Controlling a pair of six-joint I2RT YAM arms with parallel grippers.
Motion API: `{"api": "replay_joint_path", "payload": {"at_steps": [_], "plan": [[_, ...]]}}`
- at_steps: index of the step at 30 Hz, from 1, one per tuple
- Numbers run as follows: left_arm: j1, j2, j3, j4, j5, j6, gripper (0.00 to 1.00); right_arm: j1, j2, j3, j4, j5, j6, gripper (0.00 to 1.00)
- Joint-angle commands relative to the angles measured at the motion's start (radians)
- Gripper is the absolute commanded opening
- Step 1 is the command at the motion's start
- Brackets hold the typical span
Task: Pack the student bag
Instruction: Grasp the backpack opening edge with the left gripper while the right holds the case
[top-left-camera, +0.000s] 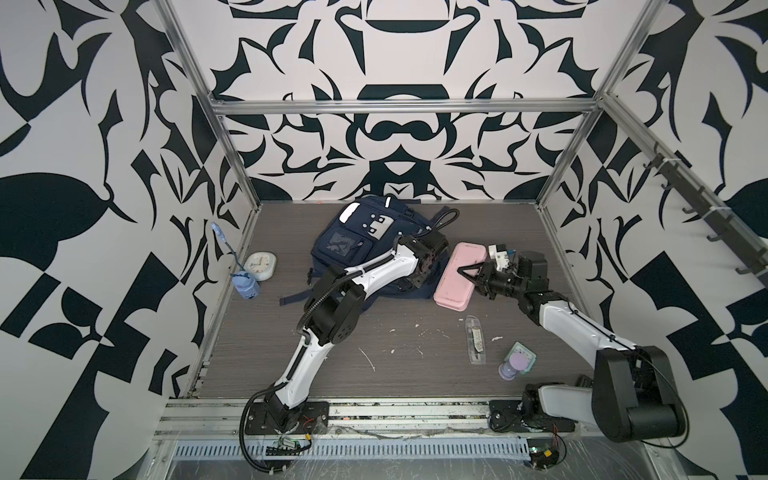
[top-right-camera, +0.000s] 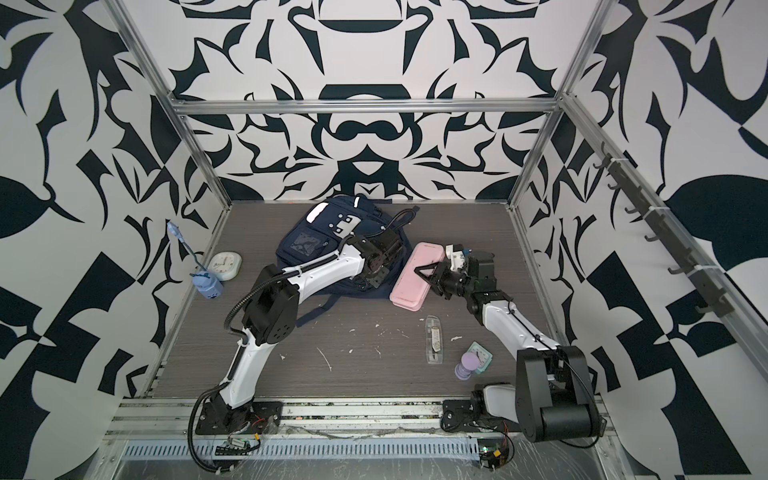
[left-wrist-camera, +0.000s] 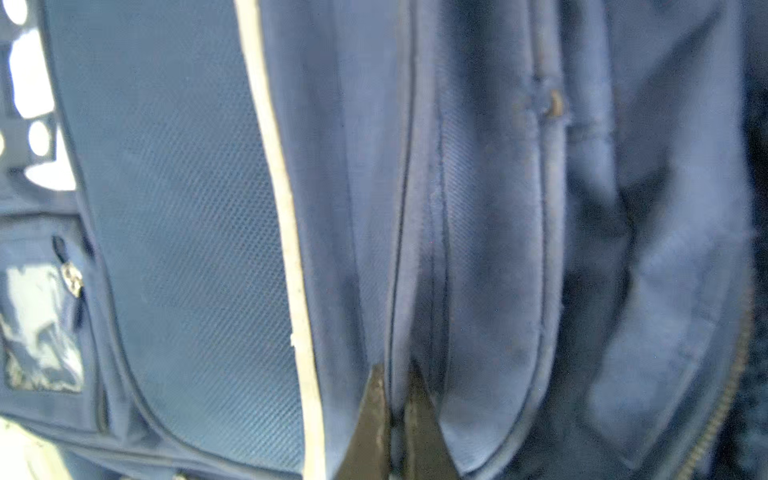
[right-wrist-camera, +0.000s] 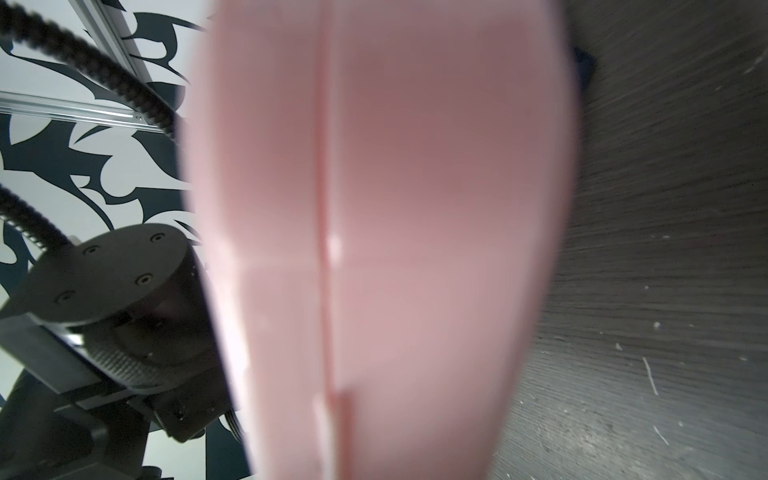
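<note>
My two hands at the student bag (top-left-camera: 353, 237), which lies at the back of the table (top-left-camera: 395, 345).

In both top views my left hand (top-left-camera: 419, 276) is down on the bag's right side. My right hand (top-left-camera: 468, 272) grasps a pink case (top-left-camera: 451, 291) just beside the bag. In the left wrist view my left hand (left-wrist-camera: 395, 374) is clenched, seemingly pinching a seam (left-wrist-camera: 401, 249) of the navy fabric. In the right wrist view the pink case (right-wrist-camera: 395, 208) fills the middle, blurred, with the table (right-wrist-camera: 665, 249) alongside.
</note>
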Motion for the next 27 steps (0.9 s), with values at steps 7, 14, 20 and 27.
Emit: {"api": "replay_joint_path", "payload": {"at_steps": [7,14,20,27], "plan": [[0.024,-0.105,0.128,-0.054,-0.018,0.057,0.0,-0.004,-0.024,-0.005,0.08,-0.023,-0.003,0.25],[0.051,-0.161,0.179,-0.066,0.06,0.041,0.0,-0.004,0.009,0.011,0.109,-0.028,0.014,0.24],[0.094,-0.33,0.061,0.078,0.23,-0.022,0.0,-0.005,0.075,0.077,0.141,-0.031,0.039,0.24],[0.162,-0.403,0.04,0.106,0.38,-0.092,0.0,0.051,0.226,0.175,0.268,-0.009,0.113,0.22]]}}
